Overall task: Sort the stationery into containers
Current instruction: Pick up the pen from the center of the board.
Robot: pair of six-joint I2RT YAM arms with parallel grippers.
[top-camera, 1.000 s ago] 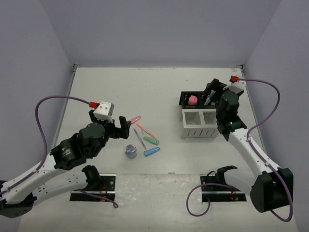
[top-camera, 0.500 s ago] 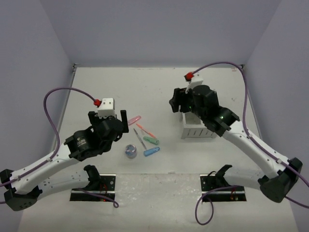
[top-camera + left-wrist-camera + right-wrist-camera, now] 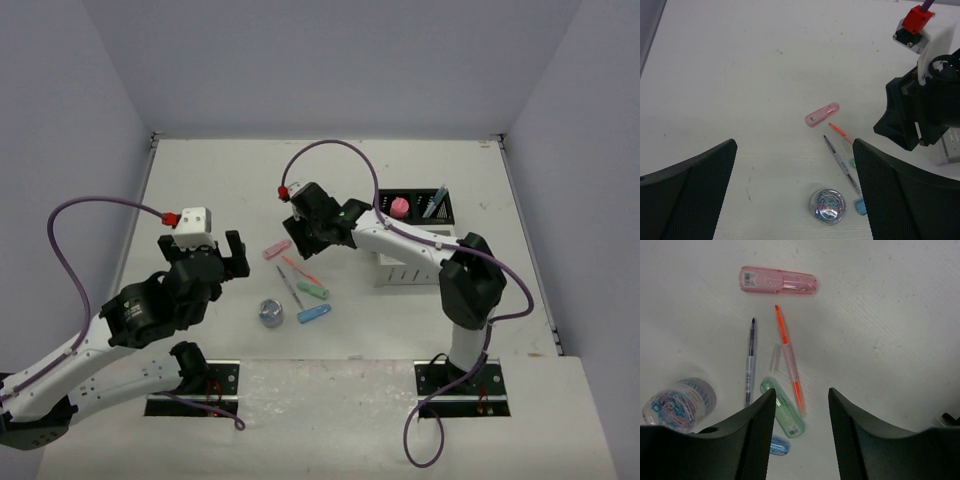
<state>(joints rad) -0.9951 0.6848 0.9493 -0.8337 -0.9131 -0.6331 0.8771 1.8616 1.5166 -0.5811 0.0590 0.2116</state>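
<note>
Right pincer point(image 3: 801, 400) half-spread, empty, hovers over thin orange pen point(image 3: 788, 357) at frame centre. Mint plastic capsule point(image 3: 782, 415) lies just beside pen's lower end. Pen likely light, stiff, smooth, prone to rolling; best pinched mid-barrel, across width. Left pincer point(image 3: 795, 165) wide, empty. Black perforated box point(image 3: 415, 207) and white slotted box point(image 3: 410, 265) sit right of centre in top view.

The left arm point(image 3: 150, 305) and right arm point(image 3: 410, 243) share one build: white link shells between bulky black joint housings. A thin purple cable point(image 3: 330, 143) arcs off each arm to a red connector point(image 3: 284, 192) at the wrist. The left wrist carries a white camera block point(image 3: 197, 220). The left fingers point(image 3: 687, 190) are black with finely meshed faces. The right fingers point(image 3: 747, 440) are black, with finely meshed faces too. Black base plates point(image 3: 195, 385) anchor both arms.
</note>
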